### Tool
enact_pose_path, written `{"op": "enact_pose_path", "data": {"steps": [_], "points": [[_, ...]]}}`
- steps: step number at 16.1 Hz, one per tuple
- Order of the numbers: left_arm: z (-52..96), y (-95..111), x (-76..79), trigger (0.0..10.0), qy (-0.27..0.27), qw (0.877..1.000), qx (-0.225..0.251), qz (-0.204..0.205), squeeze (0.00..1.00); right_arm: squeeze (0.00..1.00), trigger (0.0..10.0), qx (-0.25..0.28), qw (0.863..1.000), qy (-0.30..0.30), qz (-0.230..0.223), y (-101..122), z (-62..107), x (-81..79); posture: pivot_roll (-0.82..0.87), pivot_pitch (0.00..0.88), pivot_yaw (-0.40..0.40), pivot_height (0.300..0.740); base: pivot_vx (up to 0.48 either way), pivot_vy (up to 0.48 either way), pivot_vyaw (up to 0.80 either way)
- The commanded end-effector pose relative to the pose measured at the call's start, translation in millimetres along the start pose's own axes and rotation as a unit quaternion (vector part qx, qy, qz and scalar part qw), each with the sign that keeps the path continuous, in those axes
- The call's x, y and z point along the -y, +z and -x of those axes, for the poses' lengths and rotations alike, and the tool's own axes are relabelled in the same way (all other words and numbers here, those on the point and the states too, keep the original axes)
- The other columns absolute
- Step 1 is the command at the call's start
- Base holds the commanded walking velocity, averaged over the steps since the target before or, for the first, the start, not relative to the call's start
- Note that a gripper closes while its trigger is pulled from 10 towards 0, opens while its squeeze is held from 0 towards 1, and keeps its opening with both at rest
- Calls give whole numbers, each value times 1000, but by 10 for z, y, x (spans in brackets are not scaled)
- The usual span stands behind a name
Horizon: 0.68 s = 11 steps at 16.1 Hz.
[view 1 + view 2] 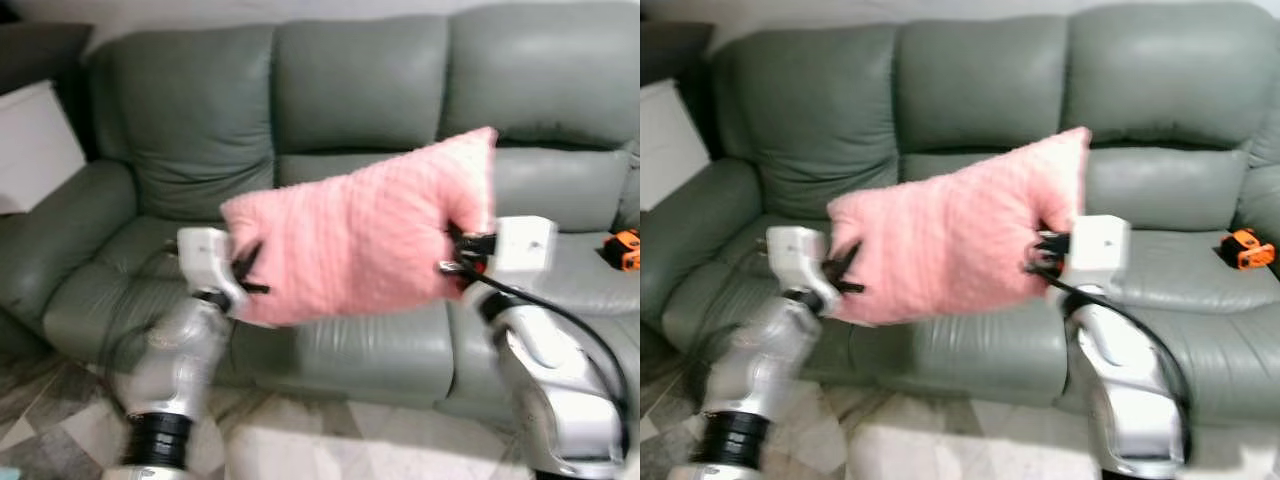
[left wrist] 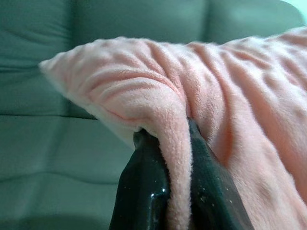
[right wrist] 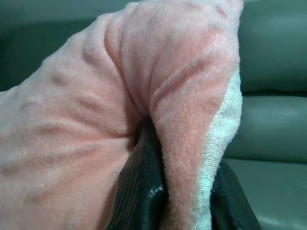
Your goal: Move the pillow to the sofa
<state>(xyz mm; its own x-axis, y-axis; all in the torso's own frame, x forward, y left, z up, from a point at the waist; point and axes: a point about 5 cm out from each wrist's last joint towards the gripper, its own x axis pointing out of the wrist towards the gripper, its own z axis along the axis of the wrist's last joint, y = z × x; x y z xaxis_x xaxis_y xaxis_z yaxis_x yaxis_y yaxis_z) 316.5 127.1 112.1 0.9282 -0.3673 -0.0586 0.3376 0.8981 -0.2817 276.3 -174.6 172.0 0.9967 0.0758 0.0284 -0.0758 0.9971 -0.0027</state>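
A pink plush pillow [image 1: 360, 235] hangs in the air in front of the green leather sofa [image 1: 350, 100], above its seat cushions. My left gripper [image 1: 243, 272] is shut on the pillow's left edge, and my right gripper [image 1: 455, 252] is shut on its right edge. In the left wrist view a fold of pillow [image 2: 201, 105] is pinched between the black fingers [image 2: 144, 191]. The right wrist view shows the same: pillow [image 3: 96, 120] fabric squeezed between the fingers [image 3: 141, 191]. The pillow tilts, its right corner higher than its left.
A small orange and black object [image 1: 622, 248] lies on the sofa's right seat cushion. A white box-like thing [image 1: 35, 145] stands by the sofa's left armrest. Pale tiled floor [image 1: 300, 440] lies before the sofa.
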Motion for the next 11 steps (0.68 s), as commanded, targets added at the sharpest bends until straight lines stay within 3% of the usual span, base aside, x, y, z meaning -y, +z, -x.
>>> {"op": "enact_pose_path", "data": {"steps": [1, 3, 8, 11], "points": [[17, 92, -88, 10000, 7, 1000, 11, -14, 0, 0, 10000, 22, 1000, 19, -6, 91, -20, -101, -264, 0, 66, 740, 319, 0, 0], [16, 94, -93, 10000, 9, 1000, 12, -12, 0, 0, 10000, 22, 1000, 20, -5, 90, -19, -104, -264, 0, 67, 740, 416, 0, 0], [6, 96, -124, 10000, 26, 1000, 10, -13, 0, 0, 10000, 21, 1000, 20, -7, 80, -15, -106, -261, 0, 67, 740, 0, 0, 0], [6, 101, -122, 10000, 22, 1000, 10, -12, 0, 0, 10000, 21, 1000, 21, -7, 81, -20, -112, -260, 0, 68, 740, 0, 480, 0]]}}
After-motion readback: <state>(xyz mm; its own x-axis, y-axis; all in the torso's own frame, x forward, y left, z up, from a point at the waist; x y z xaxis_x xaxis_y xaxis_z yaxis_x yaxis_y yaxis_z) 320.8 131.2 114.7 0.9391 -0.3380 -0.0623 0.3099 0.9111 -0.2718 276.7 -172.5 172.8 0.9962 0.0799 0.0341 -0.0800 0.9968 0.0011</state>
